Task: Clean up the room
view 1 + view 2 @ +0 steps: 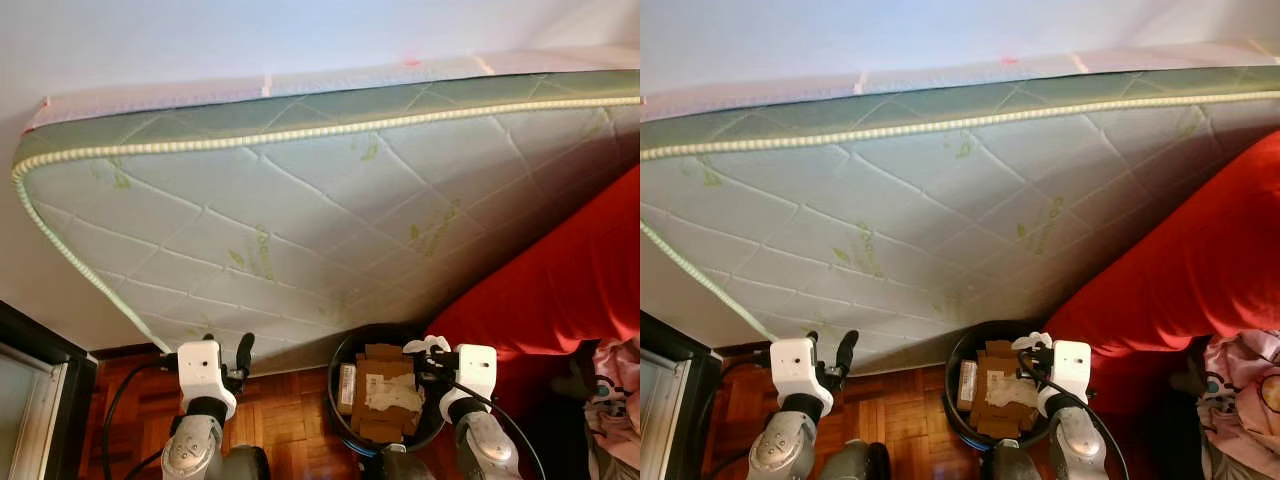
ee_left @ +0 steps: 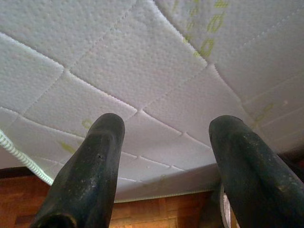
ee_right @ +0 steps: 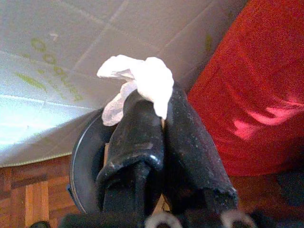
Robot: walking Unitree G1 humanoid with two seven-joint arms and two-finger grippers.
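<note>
While the right gripper pinches a crumpled white tissue tight between its closed fingers, it hangs over the black bin full of cardboard. Beside the bin, the left gripper is open near the mattress.

A large quilted white mattress with pale green leaf prints and a braided green-white piped edge leans tilted against the plain white wall, its lower edge coming down to the floor. Along its upper side runs a grey-green border band. A bright red fabric cover lies against the mattress on the right. At the far right sits a pink patterned bundle of cloth. The floor is reddish-brown wooden parquet. At the far left stands a dark-framed glass panel.
</note>
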